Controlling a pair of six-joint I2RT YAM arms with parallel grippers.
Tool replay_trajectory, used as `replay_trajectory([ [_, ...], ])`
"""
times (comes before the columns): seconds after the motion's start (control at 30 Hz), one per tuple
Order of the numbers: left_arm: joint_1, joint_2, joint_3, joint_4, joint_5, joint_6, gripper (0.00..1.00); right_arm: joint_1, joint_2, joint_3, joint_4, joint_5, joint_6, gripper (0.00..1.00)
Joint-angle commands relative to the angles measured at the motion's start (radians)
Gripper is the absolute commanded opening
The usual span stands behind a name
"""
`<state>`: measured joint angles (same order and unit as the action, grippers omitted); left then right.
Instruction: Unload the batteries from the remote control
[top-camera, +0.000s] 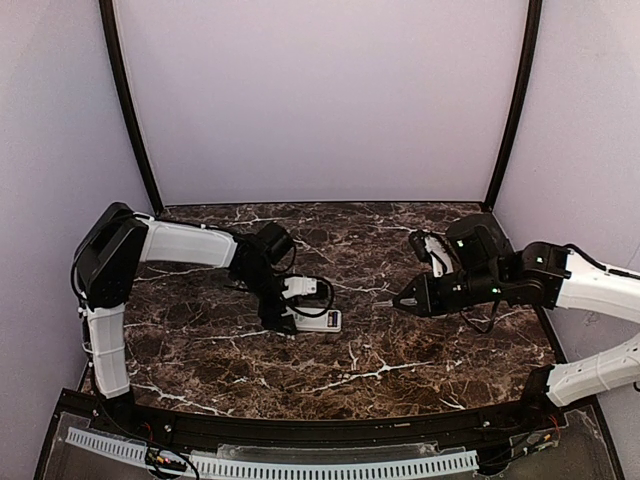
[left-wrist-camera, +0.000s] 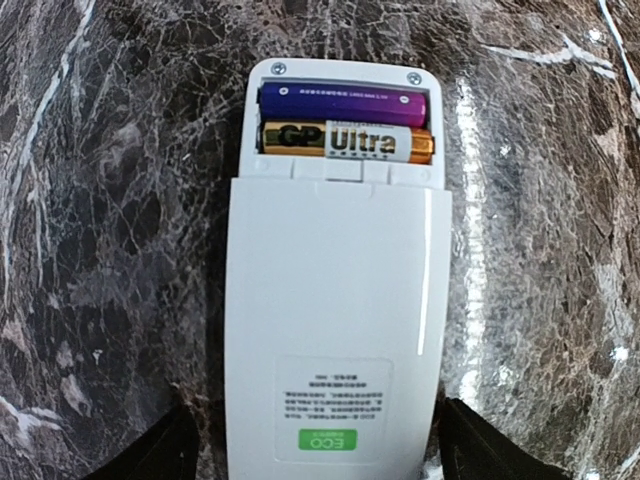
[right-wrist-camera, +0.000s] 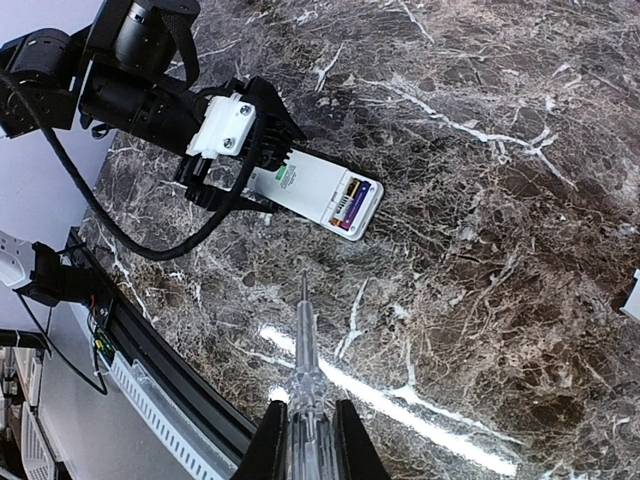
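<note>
The remote control (left-wrist-camera: 335, 300) lies back up on the marble, its battery bay open at the far end. A purple battery (left-wrist-camera: 340, 103) and a gold GP Ultra battery (left-wrist-camera: 345, 141) sit side by side in the bay. My left gripper (left-wrist-camera: 320, 445) straddles the remote's near end, fingers (left-wrist-camera: 490, 450) open around its sides. In the top view the left gripper (top-camera: 285, 312) is closing around the remote (top-camera: 318, 320) at mid-table. My right gripper (right-wrist-camera: 305, 425) is shut on a clear-handled screwdriver (right-wrist-camera: 303, 370). Its tip points at the remote (right-wrist-camera: 315, 185) but stops short of it.
A small white squarish plastic piece (right-wrist-camera: 632, 295) shows at the right edge of the right wrist view. The table's black front rail (top-camera: 300, 430) runs along the near edge. Pale walls close in the back and sides.
</note>
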<state>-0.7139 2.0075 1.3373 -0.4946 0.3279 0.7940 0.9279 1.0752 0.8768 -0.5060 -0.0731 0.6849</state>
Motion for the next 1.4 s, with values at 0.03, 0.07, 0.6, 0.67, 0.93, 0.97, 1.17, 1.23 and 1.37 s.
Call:
replay_trajectory([
  [0.03,-0.007,0.041,0.025,-0.024,-0.016,0.032,0.76,0.0,0.01,0.038,-0.006,0.017,-0.019,0.0],
  [0.07,-0.007,0.046,0.033,-0.035,-0.016,0.038,0.74,0.0,0.011,0.04,-0.008,0.019,-0.019,0.0],
  [0.6,-0.073,-0.116,-0.079,0.041,-0.148,-0.097,0.17,0.0,0.002,0.039,-0.024,0.04,-0.017,0.0],
  [0.67,-0.093,-0.185,-0.134,0.1,-0.181,-0.119,0.16,0.0,-0.001,0.039,-0.025,0.05,-0.023,0.0],
  [0.93,-0.189,-0.44,-0.337,0.243,-0.251,-0.097,0.08,0.0,-0.001,0.075,-0.054,0.026,-0.14,0.0],
  [0.97,-0.195,-0.47,-0.346,0.249,-0.259,-0.089,0.07,0.0,-0.002,0.082,-0.063,0.016,-0.166,0.0],
  [1.17,-0.264,-0.549,-0.402,0.238,-0.353,-0.028,0.04,0.0,0.004,0.125,-0.099,-0.095,-0.312,0.0],
  [1.23,-0.289,-0.561,-0.407,0.23,-0.398,-0.006,0.01,0.0,0.006,0.135,-0.105,-0.125,-0.346,0.0],
  [1.37,-0.33,-0.574,-0.414,0.224,-0.481,0.026,0.0,0.004,0.011,0.147,-0.113,-0.162,-0.403,0.0],
])
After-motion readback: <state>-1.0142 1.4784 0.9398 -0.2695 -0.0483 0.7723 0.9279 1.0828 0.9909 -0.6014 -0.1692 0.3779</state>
